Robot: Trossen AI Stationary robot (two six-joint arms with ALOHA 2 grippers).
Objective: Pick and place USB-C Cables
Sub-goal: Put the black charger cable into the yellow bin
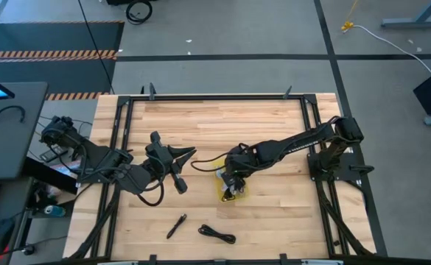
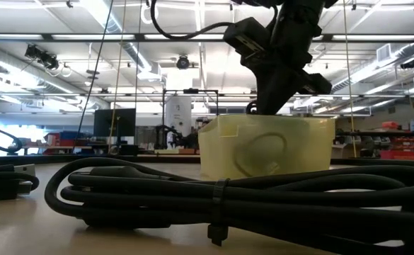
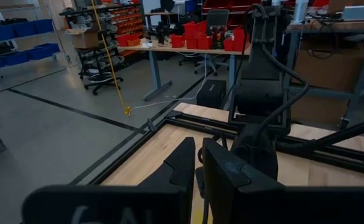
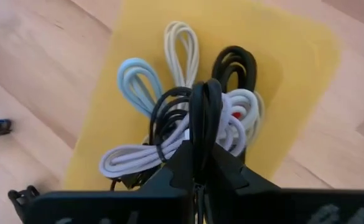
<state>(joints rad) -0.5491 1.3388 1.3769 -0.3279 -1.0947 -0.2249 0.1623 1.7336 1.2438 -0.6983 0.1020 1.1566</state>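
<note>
A yellow bin (image 1: 222, 190) stands mid-table and holds several bundled USB-C cables (image 4: 169, 99), white, light grey and black. My right gripper (image 4: 198, 149) hangs over the bin, pointing steeply down, shut on a black cable bundle (image 4: 203, 102). Two more black cables lie on the table near its front edge, a straight one (image 1: 176, 226) and a coiled one (image 1: 216, 234); the coiled one fills the low view's foreground (image 2: 228, 198). My left gripper (image 1: 190, 153) waits left of the bin, held high and about level, shut and empty (image 3: 199, 167). My right gripper pinches the looped black cable bundle between its two fingers, at the part just under the loop (image 4: 200, 127). The fingers slant down from above, and the loop end sticks out past the fingertips over the other cables. Whether it rests on them I cannot tell.
Black frame rails (image 1: 215, 98) run around the wooden table top. The bin's pale wall (image 2: 267, 145) rises behind the foreground cable in the low view. Bare wood lies between the bin and the far rail.
</note>
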